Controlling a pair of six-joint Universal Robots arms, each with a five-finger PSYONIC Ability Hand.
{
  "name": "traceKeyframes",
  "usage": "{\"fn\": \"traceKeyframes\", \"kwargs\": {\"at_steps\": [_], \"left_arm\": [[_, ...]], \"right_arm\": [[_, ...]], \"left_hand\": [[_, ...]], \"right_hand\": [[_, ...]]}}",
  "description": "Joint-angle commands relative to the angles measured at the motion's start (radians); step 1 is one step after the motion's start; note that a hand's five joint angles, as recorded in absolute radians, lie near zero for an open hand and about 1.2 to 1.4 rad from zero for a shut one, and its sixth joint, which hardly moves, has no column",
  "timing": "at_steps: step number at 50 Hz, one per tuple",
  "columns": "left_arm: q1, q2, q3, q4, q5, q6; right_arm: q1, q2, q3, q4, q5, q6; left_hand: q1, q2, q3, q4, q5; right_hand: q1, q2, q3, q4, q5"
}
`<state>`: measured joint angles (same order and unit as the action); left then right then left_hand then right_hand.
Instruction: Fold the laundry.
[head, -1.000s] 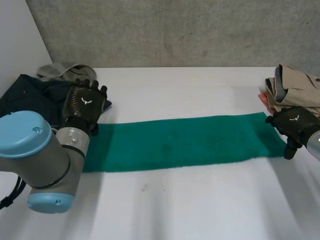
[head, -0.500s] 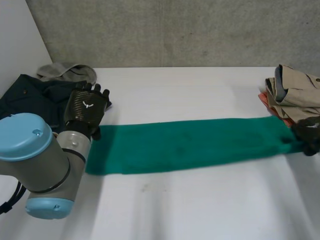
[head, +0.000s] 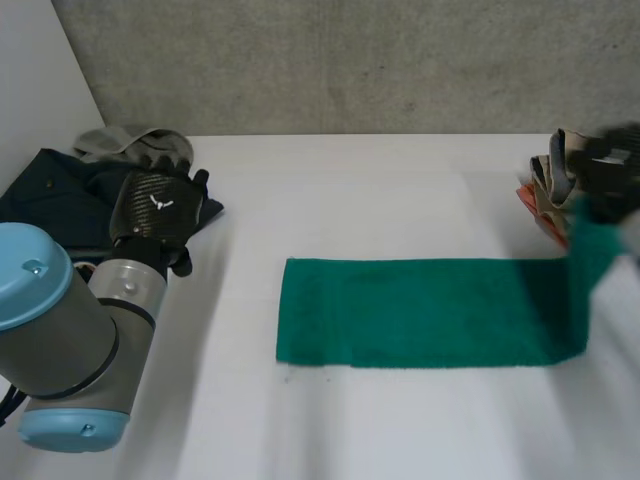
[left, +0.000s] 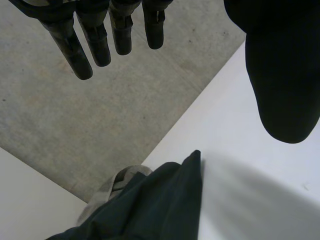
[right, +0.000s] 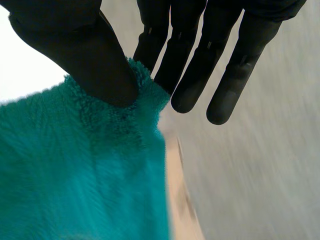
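R hand (head: 614, 163) is up at the table's (head: 400, 190) far right, gripping the green towel (head: 420, 312) by its right end. Wrist cam: thumb (right: 80, 55) clamps the towel edge against straight fingers (right: 187, 75), a pinch grip. That end is lifted off the table. The rest of the towel lies flat as a long strip across the table's middle and right. In head view the R hand is blurred and sits in front of the beige folded stack (head: 556, 172) at the right edge. L hand (head: 160, 205) is open, fingers (left: 85, 45) straight, holding nothing. It's over the dark navy garment (head: 55, 190) at the table's left, w/ a grey garment (head: 130, 142) just behind. L hand is well apart from the towel.
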<state>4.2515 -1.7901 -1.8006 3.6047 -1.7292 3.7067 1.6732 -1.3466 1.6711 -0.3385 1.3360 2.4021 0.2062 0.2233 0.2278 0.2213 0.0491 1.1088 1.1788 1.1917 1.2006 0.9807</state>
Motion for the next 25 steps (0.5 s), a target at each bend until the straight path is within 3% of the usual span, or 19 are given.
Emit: {"fn": "traceKeyframes", "kwargs": {"at_steps": [1, 4, 9, 11, 13, 15, 19, 21, 25], "left_arm": [[-0.002, 0.031, -0.019, 0.0, -0.001, -0.01], [-0.005, 0.035, -0.031, 0.0, -0.001, -0.016], [-0.009, 0.032, -0.04, 0.0, -0.001, -0.02], [-0.009, 0.029, -0.039, 0.0, 0.0, -0.02], [-0.013, 0.028, -0.037, 0.002, 0.002, -0.02], [-0.021, 0.023, -0.028, 0.002, 0.002, -0.02], [-0.028, 0.023, -0.016, 0.003, 0.005, -0.019], [-0.038, 0.021, -0.003, 0.003, 0.003, -0.019], [-0.056, 0.021, 0.007, 0.005, 0.003, -0.019]], "right_arm": [[0.429, 0.119, -0.025, -0.08, -0.035, -0.012], [0.554, 0.22, -0.036, -0.08, -0.04, -0.08], [0.618, 0.337, -0.045, -0.08, -0.037, -0.164], [0.614, 0.342, -0.045, -0.08, -0.038, -0.163], [0.611, 0.33, -0.028, -0.085, -0.031, -0.141], [0.609, 0.31, -0.018, -0.088, -0.029, -0.107], [0.522, 0.147, 0.022, -0.073, -0.017, 0.06], [0.421, 0.059, 0.062, -0.018, -0.017, 0.148], [0.297, 0.029, 0.11, 0.119, -0.029, 0.227]], "left_hand": [[0.022, 0.005, 0.0, 0.007, 0.005], [0.022, 0.005, 0.0, 0.007, 0.005], [0.019, 0.002, -0.003, 0.004, 0.002], [0.016, -0.001, -0.005, 0.001, -0.001], [0.016, -0.001, -0.005, 0.001, -0.001], [0.016, -0.001, -0.006, 0.001, -0.001], [0.013, -0.004, -0.008, -0.002, -0.004], [0.013, -0.004, -0.008, -0.002, -0.004], [0.013, -0.004, -0.008, -0.002, -0.004]], "right_hand": [[0.287, 0.217, 0.205, 0.196, 0.241], [0.287, 0.217, 0.205, 0.196, 0.241], [0.287, 0.217, 0.205, 0.196, 0.241], [-0.1, -0.17, -0.182, -0.191, -0.146], [-0.759, -0.829, -0.842, -0.85, -0.805], [-0.865, -0.935, -0.948, -0.957, -0.911], [-0.934, -1.004, -1.017, -1.026, -0.981], [-0.934, -1.004, -1.017, -1.026, -0.981], [-0.934, -1.004, -1.017, -1.026, -0.981]]}}
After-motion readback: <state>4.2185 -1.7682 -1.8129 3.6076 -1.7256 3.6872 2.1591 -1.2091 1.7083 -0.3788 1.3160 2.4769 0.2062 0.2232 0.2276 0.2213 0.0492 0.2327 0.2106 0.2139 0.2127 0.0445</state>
